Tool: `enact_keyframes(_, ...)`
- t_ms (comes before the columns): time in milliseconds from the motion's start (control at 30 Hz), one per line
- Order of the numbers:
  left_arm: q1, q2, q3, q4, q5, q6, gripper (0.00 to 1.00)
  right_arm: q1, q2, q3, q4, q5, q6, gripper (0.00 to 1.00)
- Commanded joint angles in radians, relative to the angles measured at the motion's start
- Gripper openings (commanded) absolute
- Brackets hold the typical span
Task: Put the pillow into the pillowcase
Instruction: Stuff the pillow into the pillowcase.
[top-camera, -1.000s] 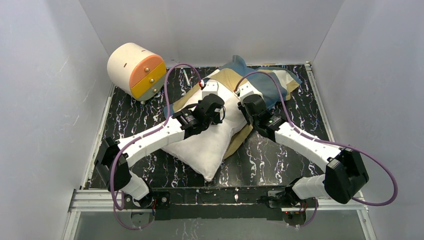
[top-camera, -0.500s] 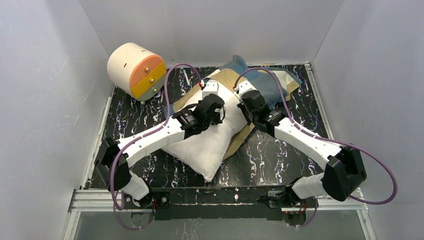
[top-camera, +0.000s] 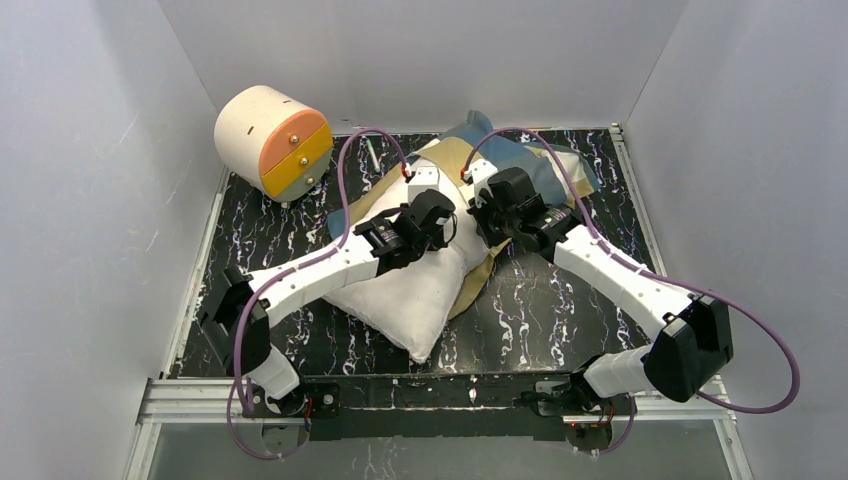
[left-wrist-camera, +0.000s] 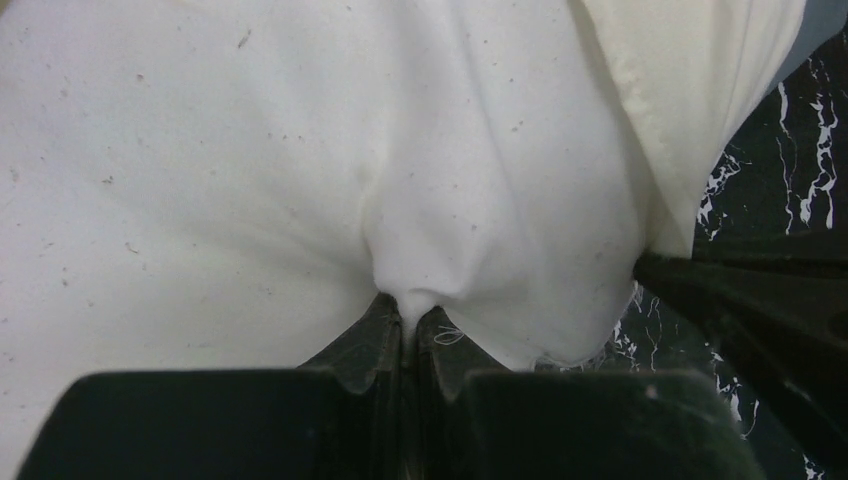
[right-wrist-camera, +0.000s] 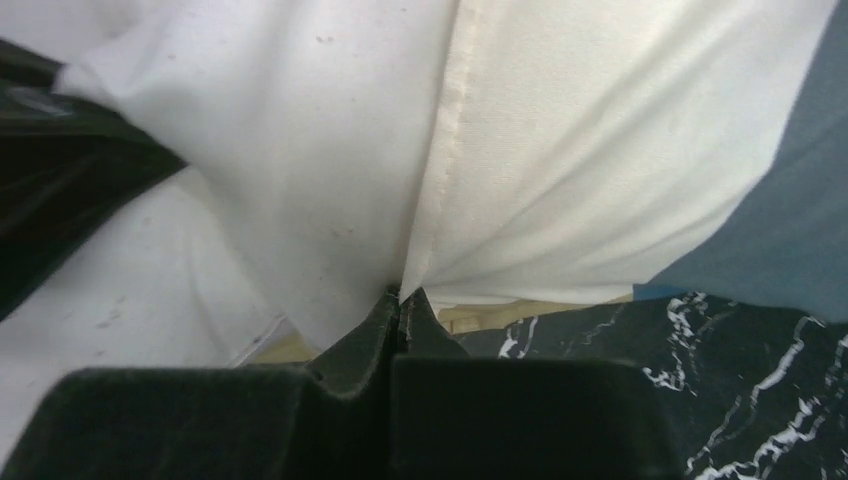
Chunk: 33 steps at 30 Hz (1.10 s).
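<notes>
Left gripper (left-wrist-camera: 408, 318) pinches the pillow (left-wrist-camera: 200, 150); right gripper (right-wrist-camera: 400, 300) nips the pillowcase (right-wrist-camera: 600, 150) hem — both grips hidden from overhead.

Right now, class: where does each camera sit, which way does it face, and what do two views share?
Top external: above and behind the bases, looking down at the black marbled table, plump white pillow and blue-tan-cream fabric pillowcase; both arms show.
Left wrist: on the left arm, facing the pillow; left gripper shows, shut on it.
Right wrist: on the right arm, facing the pillowcase hem; right gripper shows, shut on it.
Shared: both wrist views show pillow and table.
</notes>
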Motion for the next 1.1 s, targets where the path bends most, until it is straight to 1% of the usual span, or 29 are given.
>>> enact_keyframes(0,0.006,0.019,0.027,0.076,-0.045,-0.059,0.0,0.014,-0.032,0.048,-0.029,-0.397,0.018,0.01)
enact_keyframes(100,0.01,0.015,0.032,0.082,-0.074,-0.072,0.0,0.014,-0.07,-0.012,-0.074,-0.464,-0.012,0.01)
enact_keyframes(200,0.014,0.017,0.033,0.084,-0.072,-0.092,0.0,0.014,-0.104,-0.078,-0.123,-0.443,-0.029,0.01)
enact_keyframes(300,0.014,0.004,-0.002,0.094,-0.033,-0.137,0.0,0.014,-0.136,-0.121,-0.129,-0.401,-0.02,0.01)
enact_keyframes(333,0.014,-0.005,-0.019,0.106,-0.004,-0.153,0.0,0.014,-0.149,-0.123,-0.123,-0.389,-0.002,0.03)
enact_keyframes(433,0.014,-0.036,-0.044,0.128,0.115,-0.156,0.0,0.014,-0.197,-0.105,-0.094,-0.306,0.084,0.18)
enact_keyframes(467,0.014,-0.047,-0.035,0.099,0.14,-0.15,0.04,0.014,-0.213,-0.088,-0.081,-0.255,0.12,0.24)
enact_keyframes(500,0.015,-0.063,-0.026,0.07,0.156,-0.139,0.12,0.014,-0.23,-0.067,-0.067,-0.204,0.157,0.29)
enact_keyframes(567,0.033,-0.1,-0.014,0.028,0.19,-0.108,0.36,0.014,-0.259,-0.032,-0.009,-0.089,0.235,0.35)
enact_keyframes(600,0.061,-0.114,-0.009,0.006,0.232,-0.097,0.47,0.014,-0.269,-0.019,0.019,-0.03,0.273,0.37)
enact_keyframes(633,0.095,-0.122,0.003,-0.02,0.29,-0.09,0.53,0.014,-0.274,-0.004,0.047,0.017,0.315,0.37)
enact_keyframes(700,0.167,-0.13,0.021,-0.069,0.346,-0.063,0.58,0.014,-0.262,0.031,0.088,0.07,0.335,0.39)
enact_keyframes(767,0.222,-0.134,0.039,-0.118,0.322,-0.021,0.65,0.014,-0.224,0.084,0.103,0.11,0.334,0.4)
enact_keyframes(867,0.302,-0.112,0.075,-0.159,0.308,0.034,0.79,0.014,-0.114,0.19,0.093,0.168,0.279,0.43)
enact_keyframes(933,0.342,-0.068,0.109,-0.178,0.304,0.067,0.81,0.014,-0.032,0.294,0.071,0.204,0.206,0.46)
enact_keyframes(1067,0.38,0.019,0.174,-0.201,0.252,0.131,0.86,0.015,0.123,0.444,-0.012,0.259,0.089,0.52)
